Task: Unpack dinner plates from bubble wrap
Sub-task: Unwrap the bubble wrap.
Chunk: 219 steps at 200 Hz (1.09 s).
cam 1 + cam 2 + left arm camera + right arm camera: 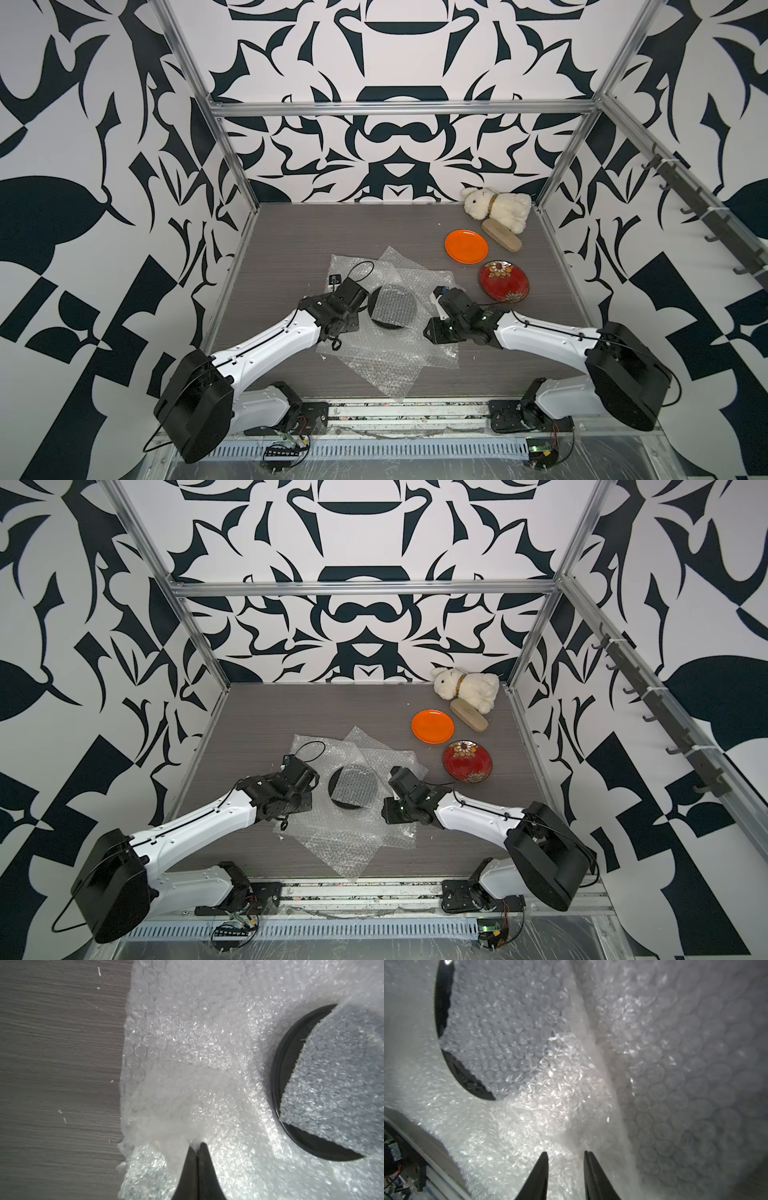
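A black dinner plate (388, 326) (347, 806) lies mid-table on spread bubble wrap (374, 357) (332, 837), with a flap of wrap over its middle. The orange plate (466, 246) (432, 726) and the red floral plate (504, 281) (467, 761) sit bare at the right. My left gripper (197, 1145) is shut, pinching a fold of bubble wrap (187, 1043) left of the black plate (291, 1059). My right gripper (565, 1154) stands open just above the bubble wrap (675, 1064) on the black plate's (467, 1082) right, with nothing between its fingers. In both top views the wrists hide the fingertips.
A white plush rabbit (498, 208) and a tan wooden brush (500, 235) lie at the back right, close to the orange plate. Metal frame posts and patterned walls enclose the table. The arms' base rail (407, 409) runs along the front edge.
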### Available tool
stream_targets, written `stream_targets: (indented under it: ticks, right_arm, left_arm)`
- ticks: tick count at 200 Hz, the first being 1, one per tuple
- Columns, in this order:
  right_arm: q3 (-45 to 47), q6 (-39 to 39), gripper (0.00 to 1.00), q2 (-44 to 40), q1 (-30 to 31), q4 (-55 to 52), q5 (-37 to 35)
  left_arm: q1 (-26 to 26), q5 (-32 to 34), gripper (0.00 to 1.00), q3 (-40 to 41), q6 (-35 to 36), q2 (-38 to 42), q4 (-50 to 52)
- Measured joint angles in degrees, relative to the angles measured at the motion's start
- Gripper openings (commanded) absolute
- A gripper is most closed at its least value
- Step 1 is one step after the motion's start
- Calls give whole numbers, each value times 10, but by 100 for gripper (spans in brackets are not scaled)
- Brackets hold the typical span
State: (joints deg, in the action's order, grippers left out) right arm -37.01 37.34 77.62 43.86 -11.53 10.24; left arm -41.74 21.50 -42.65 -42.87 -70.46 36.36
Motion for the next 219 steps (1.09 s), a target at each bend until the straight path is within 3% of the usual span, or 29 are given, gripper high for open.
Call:
stream_targets:
  ticks: [65, 135, 219]
  right_arm:
    - [-100, -72, 37, 11, 19, -61, -8]
    - [-277, -149, 34, 157, 74, -118, -48]
    - [-367, -161, 31, 287, 99, -129, -49]
  left_arm:
    - [0, -1, 0, 10, -2, 0, -3]
    - [0, -2, 0, 24, -4, 3, -17]
    - [0, -14, 0, 68, -12, 32, -59]
